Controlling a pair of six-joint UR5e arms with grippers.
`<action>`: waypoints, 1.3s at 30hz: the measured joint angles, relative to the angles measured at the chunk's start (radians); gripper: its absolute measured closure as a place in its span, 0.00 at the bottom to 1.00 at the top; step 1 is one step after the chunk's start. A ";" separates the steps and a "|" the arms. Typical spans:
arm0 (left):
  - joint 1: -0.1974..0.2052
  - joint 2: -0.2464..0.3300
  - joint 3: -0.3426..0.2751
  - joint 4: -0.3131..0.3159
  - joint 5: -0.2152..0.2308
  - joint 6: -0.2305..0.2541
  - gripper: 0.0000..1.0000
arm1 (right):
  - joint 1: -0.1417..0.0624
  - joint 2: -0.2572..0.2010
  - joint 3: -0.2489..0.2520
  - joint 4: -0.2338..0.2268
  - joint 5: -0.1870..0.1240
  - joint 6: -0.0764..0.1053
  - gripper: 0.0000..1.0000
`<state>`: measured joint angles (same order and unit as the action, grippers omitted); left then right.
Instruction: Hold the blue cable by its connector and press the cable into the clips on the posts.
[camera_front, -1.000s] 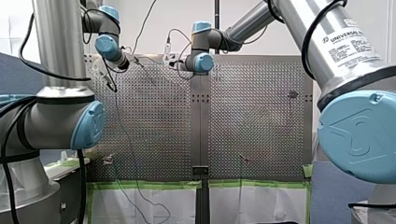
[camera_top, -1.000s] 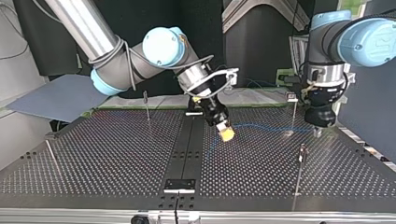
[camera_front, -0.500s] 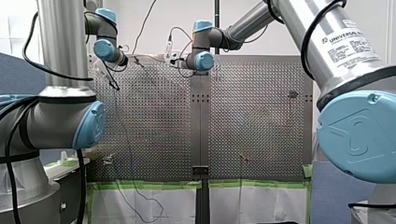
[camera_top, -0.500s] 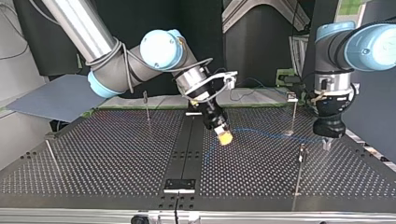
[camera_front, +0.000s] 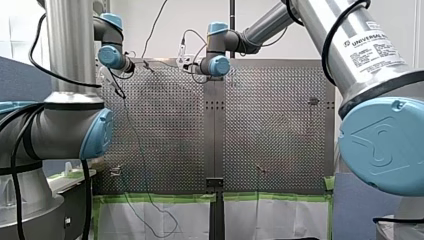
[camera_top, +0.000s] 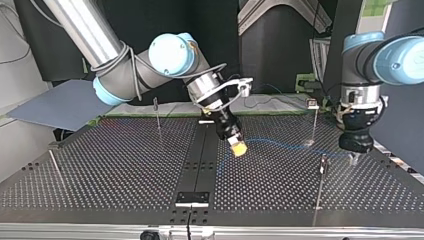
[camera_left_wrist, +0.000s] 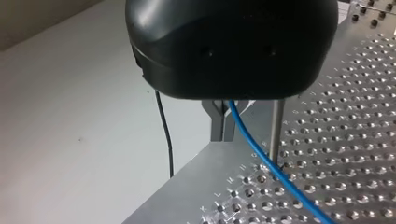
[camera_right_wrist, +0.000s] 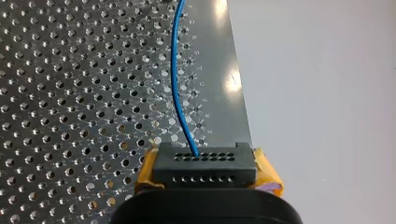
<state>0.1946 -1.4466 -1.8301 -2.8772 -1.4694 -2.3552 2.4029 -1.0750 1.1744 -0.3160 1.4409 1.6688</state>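
The thin blue cable (camera_top: 292, 145) runs low over the perforated table (camera_top: 125, 170) between my two grippers. In the right wrist view, my right gripper (camera_right_wrist: 204, 156) is shut on the cable's black connector (camera_right_wrist: 204, 169), with yellow pads on both sides, and the cable (camera_right_wrist: 176, 79) leads away over the plate. In the top view, this gripper (camera_top: 239, 149) hangs near the table's middle. My left gripper (camera_left_wrist: 223, 137) is shut on the cable (camera_left_wrist: 273, 170) beside a thin post (camera_left_wrist: 276, 126). In the top view it (camera_top: 354, 159) stands at the right, near the table's side edge.
Thin posts with clips stand on the table: one behind the cable (camera_top: 315, 120), one in front of it (camera_top: 321, 182), others at the left (camera_top: 157, 114) (camera_top: 56, 169) and back left. Green tape (camera_front: 160, 198) lines one table edge.
My left gripper has moved to the top view's right and toward the camera, drawing the cable out. My right gripper has shifted slightly left and lower with the connector.
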 joint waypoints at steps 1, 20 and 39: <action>0.002 -0.003 0.001 0.003 0.002 -0.001 1.00 | -0.001 0.000 0.000 0.000 0.001 0.000 1.00; 0.020 -0.098 0.063 0.070 0.071 -0.026 1.00 | -0.024 0.001 0.000 0.001 0.033 -0.010 1.00; 0.025 -0.174 0.196 0.032 0.080 -0.036 1.00 | -0.069 0.005 -0.017 -0.002 0.051 -0.003 1.00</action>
<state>0.2194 -1.6203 -1.6343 -2.8455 -1.3897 -2.3910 2.3335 -1.0702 1.1571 -0.3179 1.4917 1.6661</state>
